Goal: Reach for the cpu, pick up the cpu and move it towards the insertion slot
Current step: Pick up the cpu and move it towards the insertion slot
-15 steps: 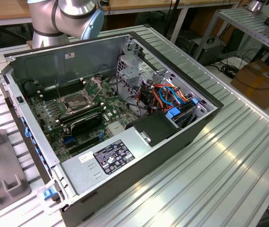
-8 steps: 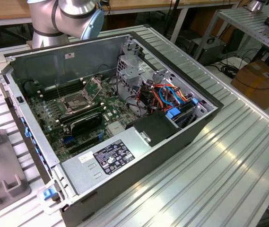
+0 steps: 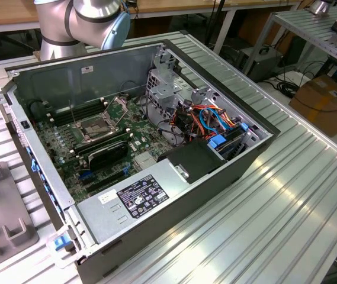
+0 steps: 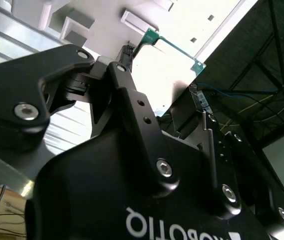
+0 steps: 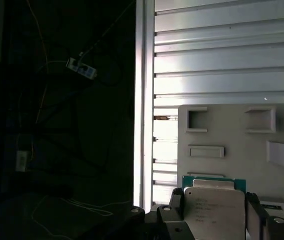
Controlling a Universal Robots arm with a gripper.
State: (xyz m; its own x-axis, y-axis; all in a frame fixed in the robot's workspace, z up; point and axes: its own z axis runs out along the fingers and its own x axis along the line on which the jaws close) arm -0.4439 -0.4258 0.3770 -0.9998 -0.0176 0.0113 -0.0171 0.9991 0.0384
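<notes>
The cpu (image 5: 214, 210) is a flat square chip with a dull silver face and a green edge. In both wrist views it sits between my gripper's (image 5: 214, 202) black fingers (image 5: 174, 204), which press on its two opposite sides. The second wrist view shows the cpu (image 4: 169, 62) washed bright, and the gripper (image 4: 164, 75) is shut on it over a pale grey tray (image 5: 231, 135). In the exterior view the insertion slot (image 3: 97, 125) lies on the motherboard inside the open computer case (image 3: 239, 163), with its metal frame and wire levers raised.
A ribbed metal table (image 3: 263, 225) carries the case. A grey fixture tray (image 3: 2, 228) lies at the exterior view's left. My arm (image 3: 85, 18) rises behind the case. A grey power supply box (image 3: 138, 198), a black card (image 3: 106, 155) and bundled cables (image 3: 206, 121) fill the case.
</notes>
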